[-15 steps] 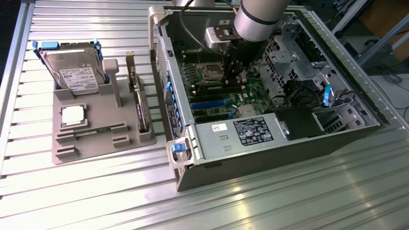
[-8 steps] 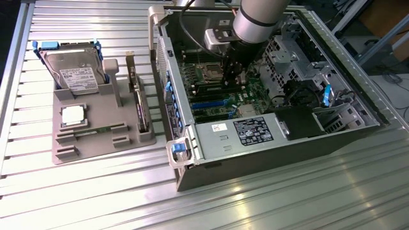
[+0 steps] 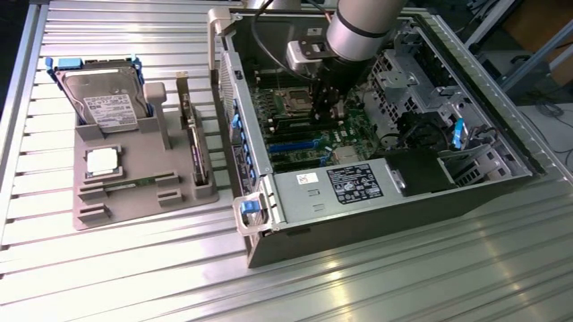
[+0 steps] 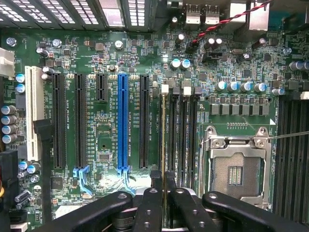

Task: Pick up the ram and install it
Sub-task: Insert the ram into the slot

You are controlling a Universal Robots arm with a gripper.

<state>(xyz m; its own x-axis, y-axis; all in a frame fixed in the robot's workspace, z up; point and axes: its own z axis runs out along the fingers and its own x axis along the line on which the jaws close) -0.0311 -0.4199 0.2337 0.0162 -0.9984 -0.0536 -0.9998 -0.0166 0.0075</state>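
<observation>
Open room above your case [image 3: 385, 225], drive cage [image 3: 421, 84] and power supply [image 3: 349, 184] crowd the motherboard [image 3: 358, 126], ram [image 4: 162, 130] squeezed among memory slots [image 4: 186, 140].

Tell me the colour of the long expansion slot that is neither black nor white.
Blue; the expansion slot shows best in the wrist view.

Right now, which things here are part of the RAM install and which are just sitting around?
In the job: ram, held edge-on in the gripper; memory slots on the motherboard.
Lying about: hard drive, processor chip, expansion card, all on the grey tray.
</observation>
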